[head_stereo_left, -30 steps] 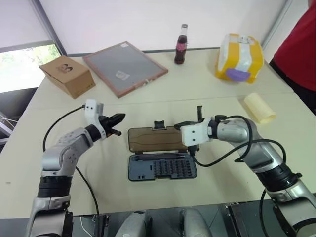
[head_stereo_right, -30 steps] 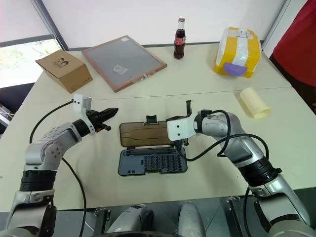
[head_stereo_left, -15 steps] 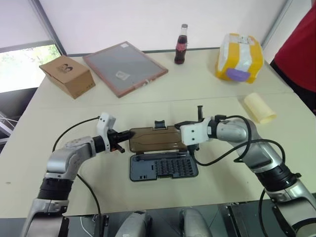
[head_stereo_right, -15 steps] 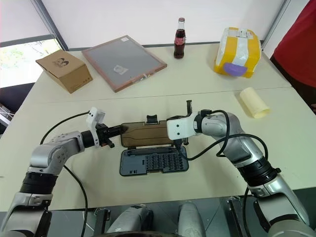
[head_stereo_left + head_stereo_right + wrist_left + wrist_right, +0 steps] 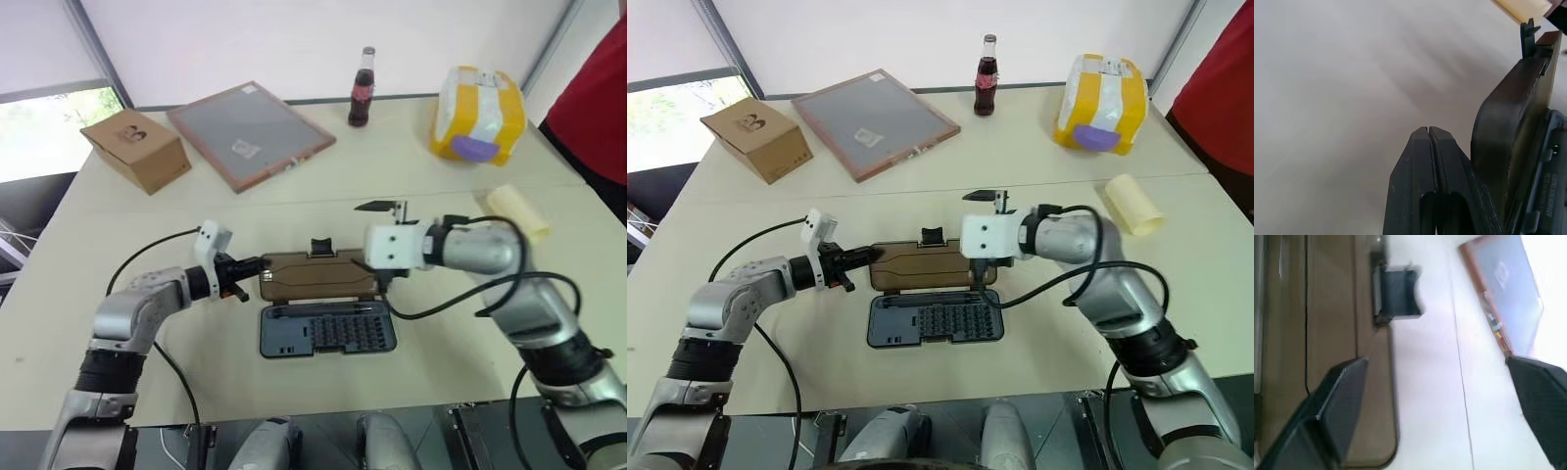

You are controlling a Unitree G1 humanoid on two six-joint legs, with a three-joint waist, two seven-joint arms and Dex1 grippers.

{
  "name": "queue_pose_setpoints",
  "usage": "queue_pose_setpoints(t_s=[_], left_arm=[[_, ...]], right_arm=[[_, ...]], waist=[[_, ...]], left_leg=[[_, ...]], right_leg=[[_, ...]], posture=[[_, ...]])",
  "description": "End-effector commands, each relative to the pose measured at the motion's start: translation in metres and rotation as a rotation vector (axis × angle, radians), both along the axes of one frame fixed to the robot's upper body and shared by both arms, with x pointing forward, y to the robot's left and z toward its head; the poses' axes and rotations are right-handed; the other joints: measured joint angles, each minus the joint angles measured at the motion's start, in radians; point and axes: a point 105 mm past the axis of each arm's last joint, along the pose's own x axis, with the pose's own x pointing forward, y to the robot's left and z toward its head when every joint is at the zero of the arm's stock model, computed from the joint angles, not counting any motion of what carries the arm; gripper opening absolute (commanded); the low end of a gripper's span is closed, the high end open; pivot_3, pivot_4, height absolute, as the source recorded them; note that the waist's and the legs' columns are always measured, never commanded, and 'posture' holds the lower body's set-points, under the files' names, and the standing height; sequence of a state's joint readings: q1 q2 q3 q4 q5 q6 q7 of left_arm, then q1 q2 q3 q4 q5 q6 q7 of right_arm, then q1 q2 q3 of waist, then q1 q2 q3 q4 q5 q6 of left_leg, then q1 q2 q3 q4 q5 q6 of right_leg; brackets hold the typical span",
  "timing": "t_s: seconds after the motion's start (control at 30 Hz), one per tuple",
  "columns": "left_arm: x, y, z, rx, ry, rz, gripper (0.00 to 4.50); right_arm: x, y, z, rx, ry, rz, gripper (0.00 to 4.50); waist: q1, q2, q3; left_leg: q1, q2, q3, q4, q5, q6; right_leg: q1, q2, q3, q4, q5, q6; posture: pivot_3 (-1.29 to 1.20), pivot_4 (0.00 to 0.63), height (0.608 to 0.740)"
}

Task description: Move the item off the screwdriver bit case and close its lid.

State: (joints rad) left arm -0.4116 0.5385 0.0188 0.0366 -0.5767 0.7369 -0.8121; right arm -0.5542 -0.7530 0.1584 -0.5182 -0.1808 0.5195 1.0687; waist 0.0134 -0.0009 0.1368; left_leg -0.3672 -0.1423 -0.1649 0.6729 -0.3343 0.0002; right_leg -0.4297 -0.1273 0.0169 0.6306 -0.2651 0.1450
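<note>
The left arm reaches forward and bends in toward the middle, with its wrist low and its black cable looping behind it. The left tool points almost flat toward the right, and its two black fingers are pressed tight together with just a thin line between them. The right arm comes in from the right side with its elbow bent, and the right tool points toward the left and a little down, held up higher, with its two black fingers spread far apart.
</note>
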Motion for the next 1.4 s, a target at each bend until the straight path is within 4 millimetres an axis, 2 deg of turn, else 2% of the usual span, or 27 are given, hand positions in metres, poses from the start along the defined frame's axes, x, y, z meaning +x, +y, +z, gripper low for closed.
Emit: queue_pose_setpoints(t_s=[0.03, 0.13, 0.27, 0.33, 0.43, 0.47, 0.6, 0.67, 0.77, 0.8, 0.87, 1.0, 1.17, 1.4], left_arm=[[-0.002, -0.006, 0.021, -0.027, -0.055, -0.087, 0.0], [-0.013, -0.015, 0.033, -0.039, -0.067, -0.24, 0.0], [-0.038, -0.029, 0.038, 0.032, -0.05, -0.52, 0.0], [-0.061, -0.031, 0.022, 0.161, -0.039, -0.693, 0.0], [-0.081, -0.015, -0.004, 0.342, -0.014, -0.859, 0.0], [-0.077, -0.012, -0.002, 0.34, -0.013, -0.839, 0.0], [-0.035, -0.012, 0.037, 0.189, -0.074, -0.617, 0.0], [-0.027, -0.011, 0.051, 0.146, -0.088, -0.581, 0.0], [-0.016, -0.015, 0.072, 0.107, -0.13, -0.554, 0.0], [-0.012, -0.018, 0.076, 0.114, -0.152, -0.55, 0.0], [-0.007, -0.025, 0.077, 0.142, -0.19, -0.563, 0.0], [0.008, -0.048, 0.058, 0.24, -0.259, -0.625, 0.0], [0.015, -0.071, 0.032, 0.342, -0.307, -0.757, 0.0], [0.016, -0.08, 0.006, 0.549, -0.405, -0.955, 0.0]], right_arm=[[-0.037, -0.017, 0.025, 0.075, 0.179, -0.017, 4.33], [-0.057, -0.034, 0.039, 0.161, 0.312, -0.08, 4.33], [-0.058, -0.059, 0.044, 0.205, 0.337, -0.206, 4.33], [-0.055, -0.062, 0.049, 0.259, 0.324, -0.229, 4.33], [-0.057, -0.052, 0.041, 0.291, 0.356, -0.206, 4.33], [-0.059, -0.045, 0.031, 0.286, 0.387, -0.191, 4.33], [-0.073, -0.013, -0.022, 0.267, 0.508, -0.128, 4.33], [-0.078, -0.003, -0.038, 0.257, 0.536, -0.109, 4.33], [-0.093, 0.017, -0.056, 0.256, 0.605, -0.04, 3.51], [-0.097, 0.021, -0.059, 0.252, 0.622, -0.02, 3.07], [-0.103, 0.027, -0.063, 0.252, 0.642, 0.004, 2.11], [-0.115, 0.042, -0.072, 0.25, 0.695, 0.061, 0.05], [-0.12, 0.053, -0.083, 0.253, 0.721, 0.057, 0.05], [-0.104, 0.057, -0.107, 0.202, 0.695, -0.039, 0.05]], waist=[[0.001, 0.0, 0.0], [0.0, 0.0, 0.001], [0.001, 0.0, 0.001], [-0.003, 0.001, 0.001], [-0.009, 0.002, 0.002], [-0.009, 0.003, 0.002], [0.016, 0.0, 0.004], [0.021, -0.001, 0.005], [0.022, -0.002, 0.005], [0.024, -0.002, 0.005], [0.023, -0.002, 0.005], [0.025, -0.003, 0.005], [0.023, -0.004, 0.006], [0.02, -0.005, 0.006]], left_leg=[[-0.003, 0.0, -0.001, 0.003, 0.0, 0.0], [-0.008, -0.001, -0.003, 0.008, -0.001, 0.001], [-0.008, -0.001, -0.003, 0.01, -0.001, 0.002], [-0.008, -0.001, -0.001, 0.009, -0.002, 0.003], [-0.007, -0.001, 0.001, 0.007, -0.002, 0.003], [-0.007, 0.0, 0.001, 0.007, -0.002, 0.003], [-0.01, -0.001, -0.001, 0.011, -0.002, 0.003], [-0.01, -0.003, -0.001, 0.013, -0.002, 0.003], [-0.009, -0.005, 0.0, 0.013, -0.002, 0.004], [-0.009, -0.005, 0.0, 0.013, -0.002, 0.004], [-0.009, -0.005, 0.0, 0.013, -0.002, 0.004], [-0.008, -0.005, 0.0, 0.013, -0.002, 0.004], [-0.008, -0.005, 0.0, 0.013, -0.002, 0.004], [-0.008, -0.004, 0.0, 0.013, -0.002, 0.004]], right_leg=[[-0.001, 0.0, -0.001, 0.0, 0.0, 0.0], [-0.002, -0.001, -0.002, 0.0, 0.0, 0.0], [-0.001, -0.002, -0.002, 0.0, 0.0, 0.0], [-0.001, -0.004, -0.001, 0.0, 0.0, 0.0], [-0.002, -0.005, -0.001, 0.0, 0.0, 0.0], [-0.002, -0.005, -0.002, 0.0, 0.0, 0.0], [-0.002, -0.004, -0.002, 0.001, 0.0, 0.0], [-0.002, -0.005, -0.002, 0.002, 0.0, 0.0], [-0.002, -0.005, -0.002, 0.002, 0.0, 0.0], [-0.002, -0.005, -0.002, 0.002, 0.0, 0.0], [-0.002, -0.005, -0.003, 0.003, 0.0, 0.0], [-0.001, -0.005, -0.004, 0.002, 0.0, 0.0], [-0.001, -0.005, -0.004, 0.002, 0.0, 0.0], [-0.002, -0.005, -0.005, 0.002, 0.0, 0.0]], posture=[[0.0, 0.15, 0.74], [0.0, 0.15, 0.74], [0.0, 0.15, 0.74], [0.0, 0.15, 0.74], [0.0, 0.15, 0.74], [0.0, 0.15, 0.74], [0.0, 0.15, 0.74], [0.0, 0.15, 0.74], [0.0, 0.15, 0.74], [0.0, 0.15, 0.74], [0.0, 0.15, 0.74], [0.0, 0.15, 0.74], [0.0, 0.15, 0.74], [0.0, 0.15, 0.74]])
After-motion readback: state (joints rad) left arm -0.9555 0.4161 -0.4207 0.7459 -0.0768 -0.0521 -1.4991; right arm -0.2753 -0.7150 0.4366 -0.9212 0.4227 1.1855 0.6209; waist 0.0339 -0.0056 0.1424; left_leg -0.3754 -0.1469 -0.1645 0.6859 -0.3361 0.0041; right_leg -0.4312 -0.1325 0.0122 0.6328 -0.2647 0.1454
